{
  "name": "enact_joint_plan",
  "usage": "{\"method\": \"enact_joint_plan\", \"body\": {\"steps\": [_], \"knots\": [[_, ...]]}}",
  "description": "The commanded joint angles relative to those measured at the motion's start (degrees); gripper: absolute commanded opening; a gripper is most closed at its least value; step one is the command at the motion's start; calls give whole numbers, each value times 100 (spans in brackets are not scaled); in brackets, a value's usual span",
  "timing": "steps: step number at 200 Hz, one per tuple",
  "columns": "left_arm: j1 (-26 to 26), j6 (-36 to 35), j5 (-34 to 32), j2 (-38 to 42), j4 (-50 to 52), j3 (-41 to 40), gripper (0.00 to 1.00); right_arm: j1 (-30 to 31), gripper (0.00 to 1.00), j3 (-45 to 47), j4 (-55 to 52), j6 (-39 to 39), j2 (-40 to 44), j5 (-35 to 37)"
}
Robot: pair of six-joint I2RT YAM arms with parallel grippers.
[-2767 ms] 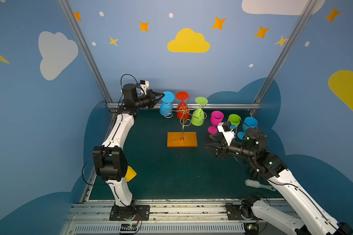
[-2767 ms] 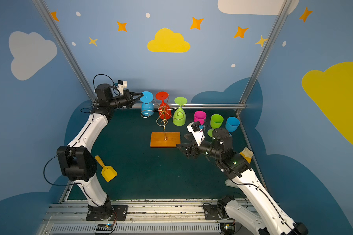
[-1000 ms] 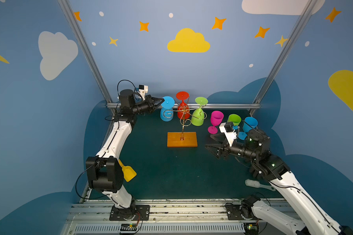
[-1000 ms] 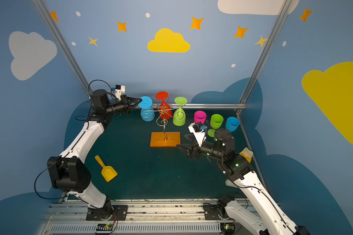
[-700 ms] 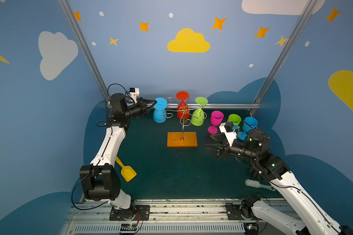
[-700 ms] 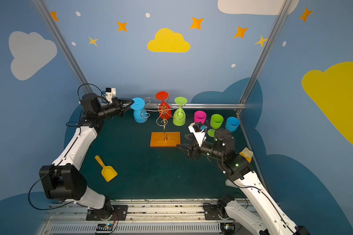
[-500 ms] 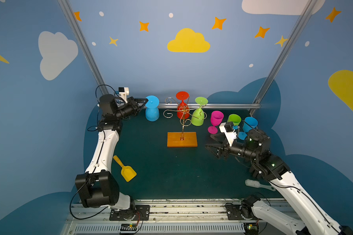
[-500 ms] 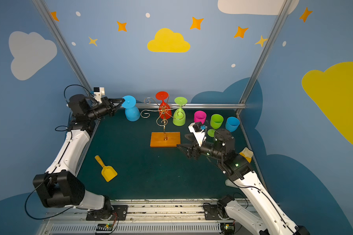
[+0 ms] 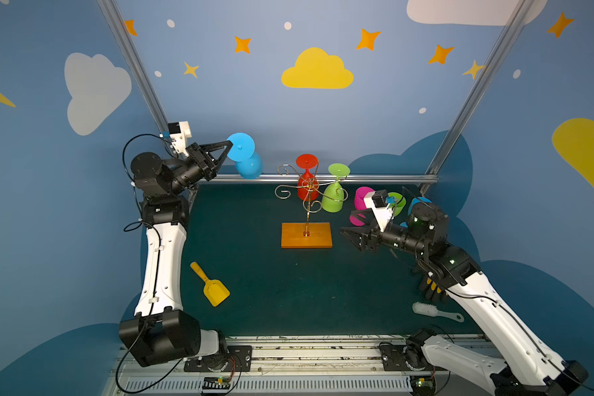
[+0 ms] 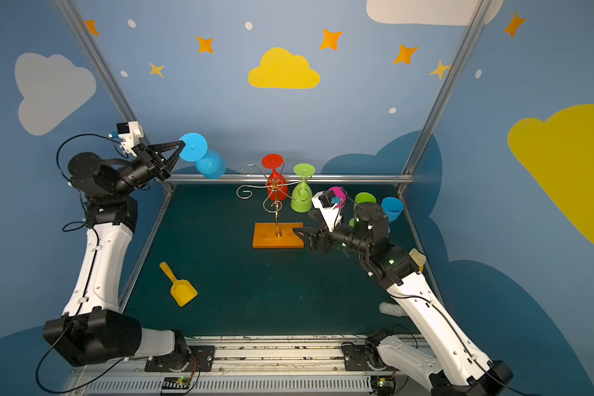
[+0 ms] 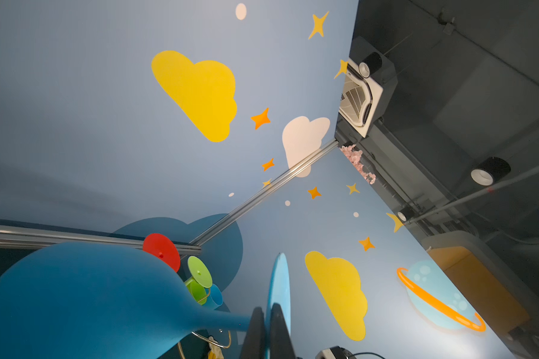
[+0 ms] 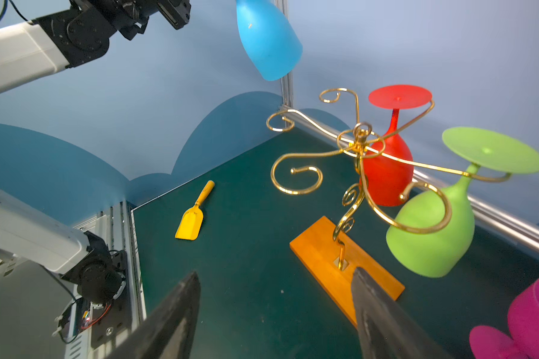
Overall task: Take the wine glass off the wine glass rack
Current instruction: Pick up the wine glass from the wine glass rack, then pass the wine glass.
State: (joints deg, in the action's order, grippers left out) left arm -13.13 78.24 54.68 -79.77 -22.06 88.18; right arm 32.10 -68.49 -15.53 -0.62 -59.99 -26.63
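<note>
Left gripper (image 9: 229, 146) pinching blue plastic wine glass (image 9: 251, 166) by foot. Carry it level; you're clear of the gold-wire rack (image 9: 306, 236) alongside.

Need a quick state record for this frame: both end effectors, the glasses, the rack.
left end effector: shut on the foot of the blue plastic wine glass, held in the air
glass vs rack: clear of the gold wire wine glass rack with orange wooden base
on rack: red wine glass, green wine glass, both hanging bowl down
right end effector: open, empty, near the rack's base
on table: yellow plastic scoop
</note>
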Motion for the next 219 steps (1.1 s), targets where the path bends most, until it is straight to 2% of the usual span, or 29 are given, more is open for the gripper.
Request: {"method": "enact_joint_plan", "body": {"steps": [1,30,92,182,219], "knots": [[-2,442,269,163,-494,367,3,25,77,-371,416,-142,-143,-63],[211,609,260,214,-527,476,3,27,78,-601,681,-220,-350,-131],[1384,771,367,-185,-575,655,3,28,80,-949,1122,-630,-768,-237],[2148,1028,455,-579,-693,735,3,51,86,-780,2151,-1278,-1089,-519],[2331,1230,448,-730,-880,771,3,62,86,-1108,2178,-1425,-1444,-515]]}}
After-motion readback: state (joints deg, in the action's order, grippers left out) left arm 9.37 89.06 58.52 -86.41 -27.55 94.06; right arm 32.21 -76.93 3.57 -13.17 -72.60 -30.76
